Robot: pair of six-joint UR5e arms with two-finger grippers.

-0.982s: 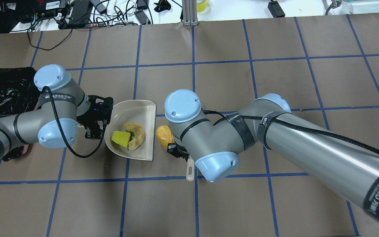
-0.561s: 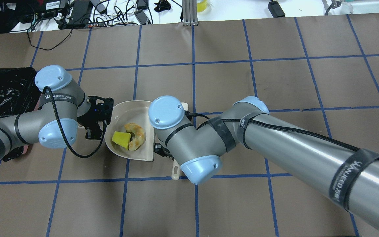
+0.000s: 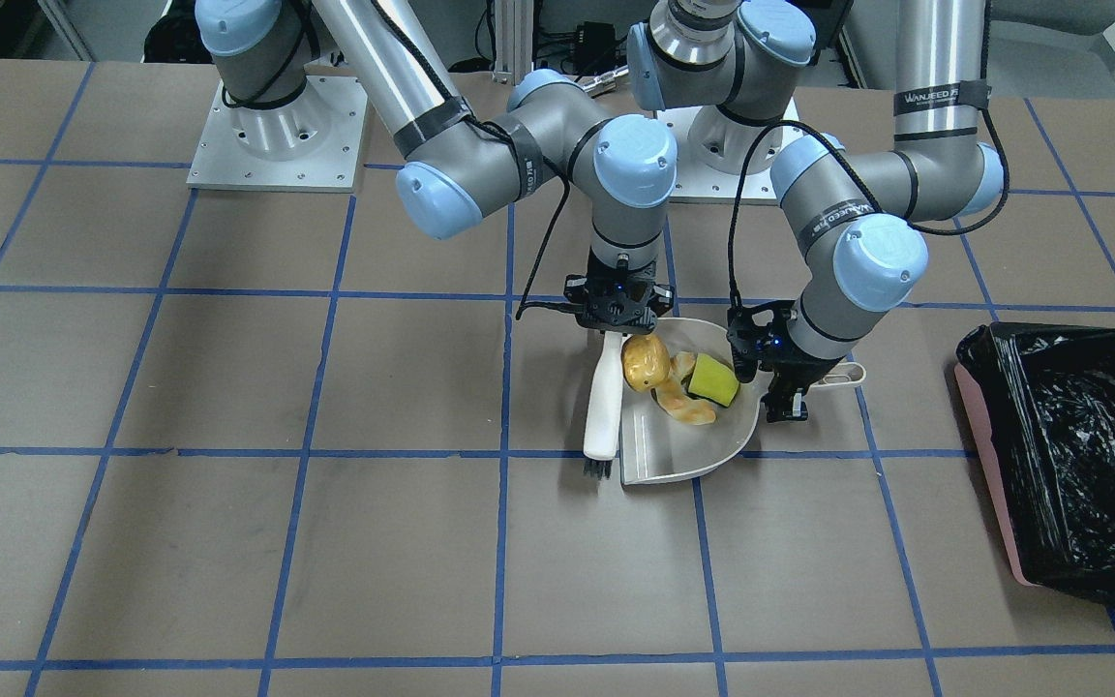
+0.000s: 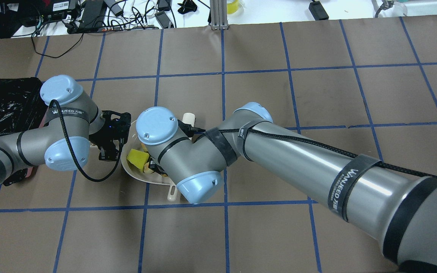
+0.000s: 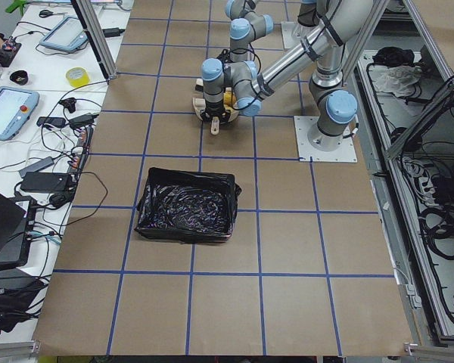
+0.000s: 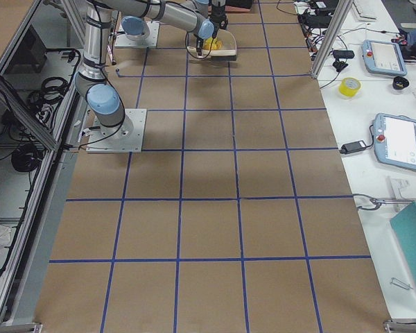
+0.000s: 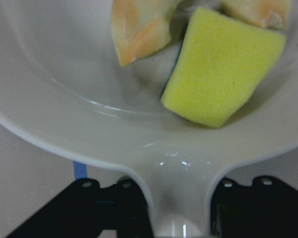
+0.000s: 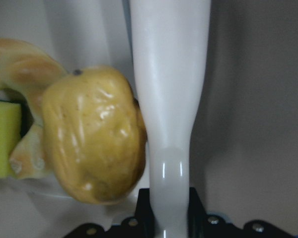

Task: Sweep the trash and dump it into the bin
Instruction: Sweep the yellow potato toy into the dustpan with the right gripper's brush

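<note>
Sweeping looks done: potato (image 3: 646, 361), croissant (image 3: 689, 408), sponge (image 3: 713, 379) sit in the dustpan (image 3: 683, 466) before the left pincer (image 3: 788, 393) clamping its handle (image 3: 844, 373); right pincer (image 3: 618, 310) grips the brush (image 3: 603, 397); dumping in the far-off bin (image 3: 987, 476) remains

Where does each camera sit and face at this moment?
Overhead: behind robot, looking down; left arm, right arm.
Front-facing: opposite, facing both bases; dustpan central.
Exterior left: table end, bin nearest; both arms far.
Exterior right: other end; both arms far.
Left wrist: left claw gripping dustpan handle.
Right wrist: right claw gripping brush.
Shared: both wrists see croissant.
</note>
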